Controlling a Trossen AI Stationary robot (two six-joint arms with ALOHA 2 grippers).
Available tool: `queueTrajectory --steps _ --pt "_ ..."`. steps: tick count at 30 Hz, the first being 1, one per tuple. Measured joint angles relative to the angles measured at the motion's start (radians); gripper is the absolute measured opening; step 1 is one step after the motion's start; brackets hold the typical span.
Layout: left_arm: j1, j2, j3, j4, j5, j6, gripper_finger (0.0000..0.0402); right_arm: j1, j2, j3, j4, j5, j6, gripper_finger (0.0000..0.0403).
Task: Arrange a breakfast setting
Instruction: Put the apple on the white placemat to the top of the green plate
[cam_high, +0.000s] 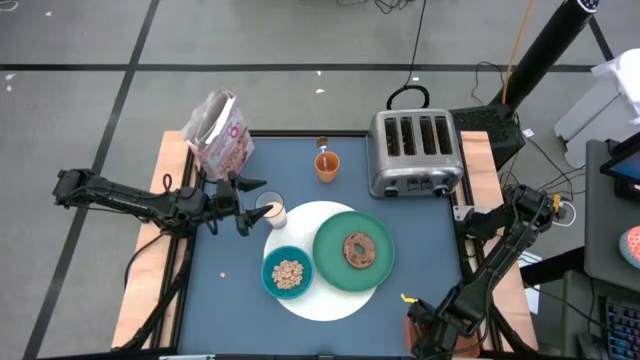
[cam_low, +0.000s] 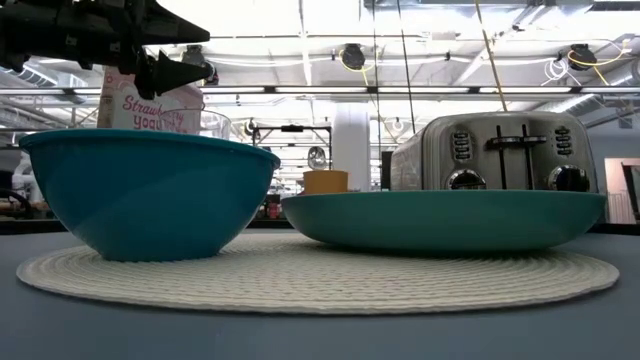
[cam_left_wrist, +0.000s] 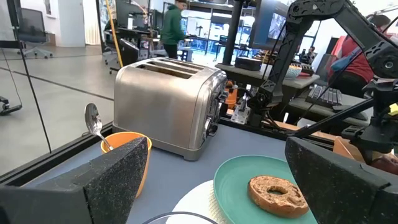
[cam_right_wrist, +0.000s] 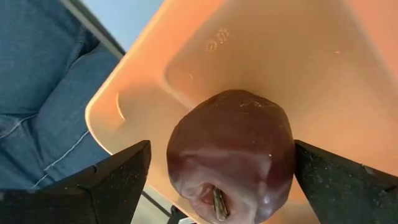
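A round white mat (cam_high: 335, 303) bears a green plate (cam_high: 330, 250) with brown ring bread (cam_high: 358, 250) and a teal bowl (cam_high: 268, 268) of cereal. The milk glass (cam_high: 272, 212) stands at the mat's far left edge. My left gripper (cam_high: 248, 205) is open and level, with its fingers well above the rim of the glass. The orange cup (cam_high: 327, 166) with the spoon (cam_high: 322, 146) stands farther back. At the near right corner my right gripper (cam_right_wrist: 222, 144) is open and tilted down over the dark-red fruit (cam_right_wrist: 236, 118). The fruit lies on an orange tray (cam_right_wrist: 298, 56) between the fingers, apart from one finger and close beside the other.
A silver four-slot toaster (cam_high: 415, 152) stands at the far right and a pink-and-white bag (cam_high: 220, 135) at the far left corner. The right wrist view shows a person's jeans (cam_right_wrist: 43, 93) beyond the tray's edge. Bare blue tabletop (cam_high: 225, 290) lies left of the mat.
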Motion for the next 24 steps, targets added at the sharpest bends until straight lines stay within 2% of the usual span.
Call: queueTrajectory --steps 14,24 --pt "0.0 0.0 0.0 0.0 0.0 0.0 0.0386 0.0 0.0 -0.025 0.005 -0.002 0.006 0.0373" --pt "0.0 0.0 0.0 0.0 0.0 -0.001 0.0386 0.0 0.0 -0.091 0.097 -0.009 0.062 0.0373"
